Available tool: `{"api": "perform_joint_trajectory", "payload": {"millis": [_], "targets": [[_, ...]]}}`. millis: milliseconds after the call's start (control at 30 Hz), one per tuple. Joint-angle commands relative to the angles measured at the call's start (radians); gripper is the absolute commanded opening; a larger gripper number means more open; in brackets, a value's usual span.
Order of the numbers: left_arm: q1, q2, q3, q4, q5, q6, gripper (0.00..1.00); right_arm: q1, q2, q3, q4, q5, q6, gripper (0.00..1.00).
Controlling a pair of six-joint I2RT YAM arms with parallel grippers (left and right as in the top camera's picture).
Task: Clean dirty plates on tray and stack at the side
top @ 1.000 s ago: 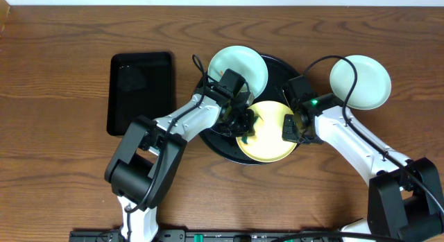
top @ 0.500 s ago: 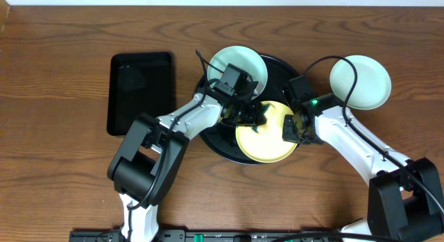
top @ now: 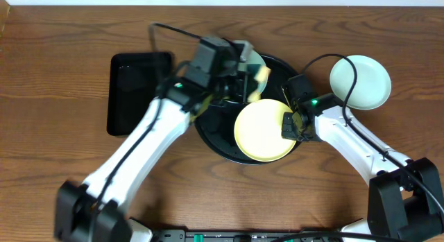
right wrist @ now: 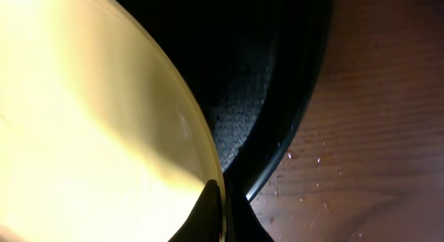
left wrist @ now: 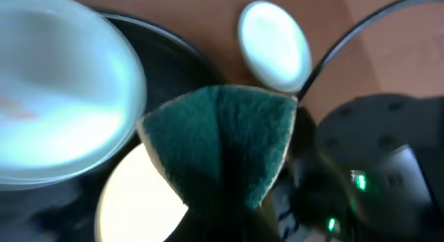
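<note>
The pale yellow plate (top: 262,130) lies on the round black tray (top: 214,134), toward its front right. My right gripper (top: 290,125) is shut on the plate's right rim; the right wrist view shows the fingers (right wrist: 220,209) pinching the plate's edge (right wrist: 90,131) over the tray (right wrist: 277,82). My left gripper (top: 244,70) is shut on a green sponge (left wrist: 222,141), raised above the tray's back. It partly hides a pale blue plate (top: 254,59) (left wrist: 62,117) on the tray. A second pale blue plate (top: 359,82) (left wrist: 274,44) lies on the wood at the right.
A rectangular black tray (top: 141,89) lies left of the round tray. Water drops lie on the wood (right wrist: 312,193) beside the round tray's rim. The left arm's cable (top: 166,28) loops over the back of the table.
My left gripper has lifted the sponge off the yellow plate and swung up and back over the blue plate. The right gripper and the yellow plate have not moved.
</note>
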Motion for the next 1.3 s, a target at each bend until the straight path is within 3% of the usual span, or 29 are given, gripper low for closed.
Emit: {"api": "perform_joint_trajectory", "payload": {"millis": [0,400,600,867,1067,1267], "targets": [[0.027,-0.053,0.005,-0.088,-0.199,0.068,0.08,0.001,-0.059,0.065,0.001,0.091,-0.079,0.01],[0.116,-0.083,0.003,-0.301,-0.305,0.069,0.08,0.079,-0.298,0.208,0.054,0.427,-0.373,0.01],[0.143,-0.083,0.003,-0.316,-0.305,0.069,0.07,0.249,-0.327,0.206,0.039,0.797,-0.387,0.01],[0.146,-0.083,0.003,-0.335,-0.305,0.069,0.08,0.4,-0.318,0.205,0.04,1.032,-0.371,0.01],[0.146,-0.083,0.003,-0.338,-0.305,0.069,0.07,0.386,-0.318,0.205,0.039,1.004,-0.304,0.01],[0.146,-0.083,0.003,-0.338,-0.296,0.07,0.08,0.202,-0.319,0.209,0.079,0.526,-0.271,0.01]]}}
